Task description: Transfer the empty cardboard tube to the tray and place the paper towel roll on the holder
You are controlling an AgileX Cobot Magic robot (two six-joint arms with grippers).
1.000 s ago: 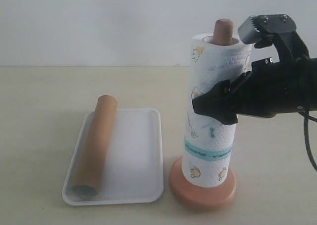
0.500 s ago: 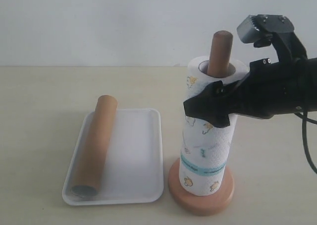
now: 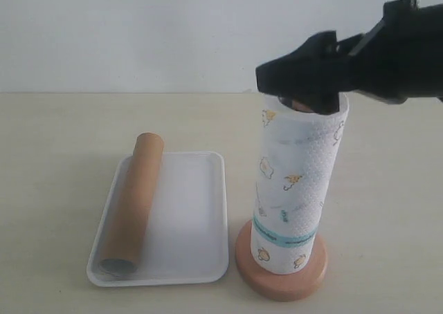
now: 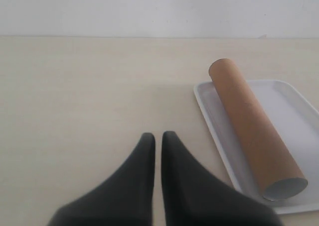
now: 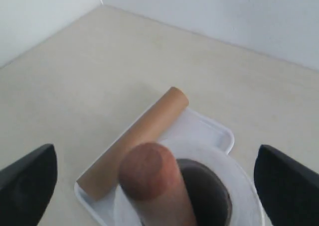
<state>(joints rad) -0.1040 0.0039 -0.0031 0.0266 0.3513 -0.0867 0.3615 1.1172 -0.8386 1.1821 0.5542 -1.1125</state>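
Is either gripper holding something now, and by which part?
Nothing is held. The right gripper stands open above the paper towel roll on the holder; the left gripper is shut on nothing.

In the exterior view my right gripper [image 3: 299,75] hides the roll's [image 3: 294,182] top; the tray [image 4: 214,121] runs off the left wrist view.

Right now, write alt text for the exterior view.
A paper towel roll stands on a wooden holder, the black right gripper at its top. Left of it, an empty cardboard tube lies in a white tray.
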